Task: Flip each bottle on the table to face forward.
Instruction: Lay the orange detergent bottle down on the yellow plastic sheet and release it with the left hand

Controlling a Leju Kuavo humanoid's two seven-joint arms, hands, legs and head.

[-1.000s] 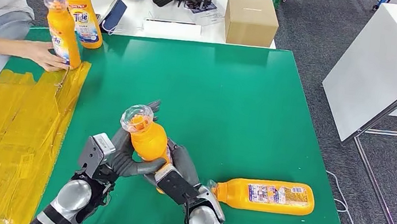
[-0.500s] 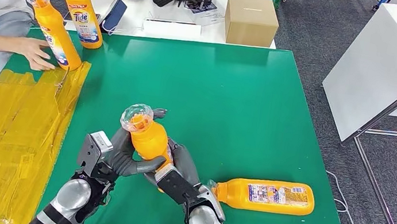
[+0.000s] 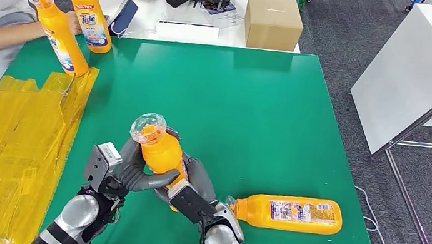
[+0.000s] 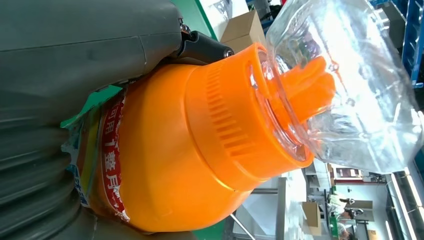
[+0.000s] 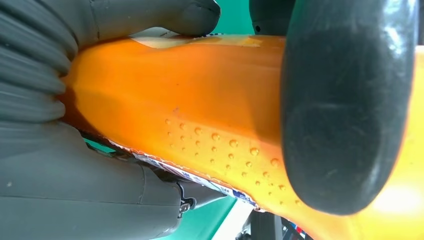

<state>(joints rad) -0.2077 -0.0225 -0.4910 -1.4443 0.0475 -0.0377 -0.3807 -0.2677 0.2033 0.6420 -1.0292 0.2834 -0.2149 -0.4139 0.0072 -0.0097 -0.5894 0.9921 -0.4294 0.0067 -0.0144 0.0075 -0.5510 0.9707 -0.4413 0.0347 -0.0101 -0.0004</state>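
Left hand (image 3: 131,171): wrapped around the upper part of the held bottle (image 3: 159,149), fingers closed on it below the cap.
Right hand (image 3: 195,192): clasped on the same bottle lower down, fingers (image 5: 350,105) pressed across the orange body.
Held bottle: upright, lifted near the front edge of the tabletop (image 3: 252,114), clear cap on top.
Lying bottle (image 3: 287,212): flat on its side just right of the hands, label up, not yet stood up.
Risk: droplets on the held bottle's body, so likely slippery; a slip or twist between the two hands during turning could drop it onto the lying bottle.
Far bottles (image 3: 89,11): two at the far left corner, both standing, a person's hand (image 3: 74,22) close by.
Surface: green mat, yellow taped sheet (image 3: 2,144) on the left.
Room: white table with a cardboard box (image 3: 273,21) behind, grey carpet around.
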